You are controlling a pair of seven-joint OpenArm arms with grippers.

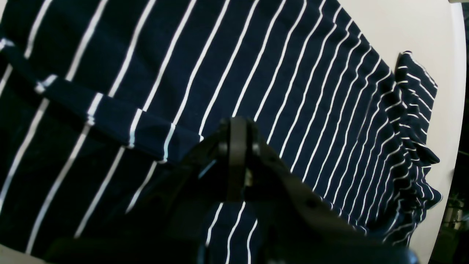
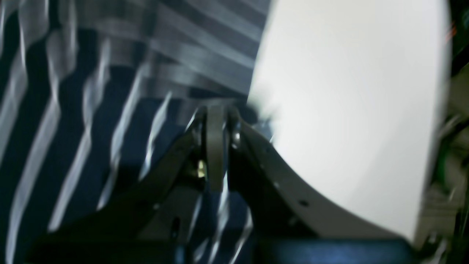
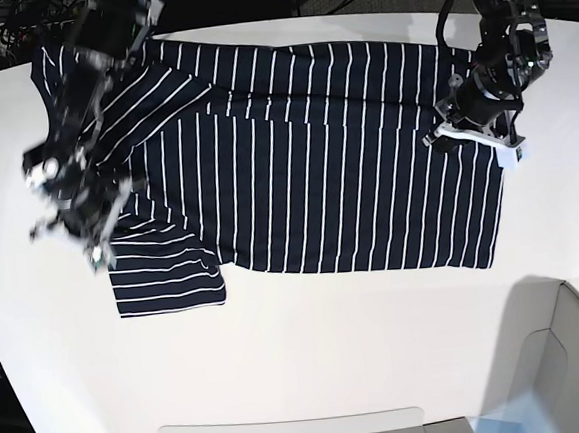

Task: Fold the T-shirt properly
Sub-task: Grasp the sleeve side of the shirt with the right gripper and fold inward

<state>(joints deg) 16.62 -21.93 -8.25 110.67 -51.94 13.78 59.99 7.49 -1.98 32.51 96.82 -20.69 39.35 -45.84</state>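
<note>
The T-shirt [image 3: 306, 165] lies spread across the far half of the white table [image 3: 310, 345], its hem at the right and a sleeve at the near left edge. My left gripper [image 1: 237, 137], jaws pressed together, pinches a fold of the hem. My right gripper [image 2: 216, 121] is blurred over the sleeve side; jaws look closed, though what they hold I cannot tell. Bare tabletop stretches along the near side.

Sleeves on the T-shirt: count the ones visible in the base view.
1: a sleeve spread flat at the T-shirt's lower-left corner. The other may be hidden under the right arm.
</note>
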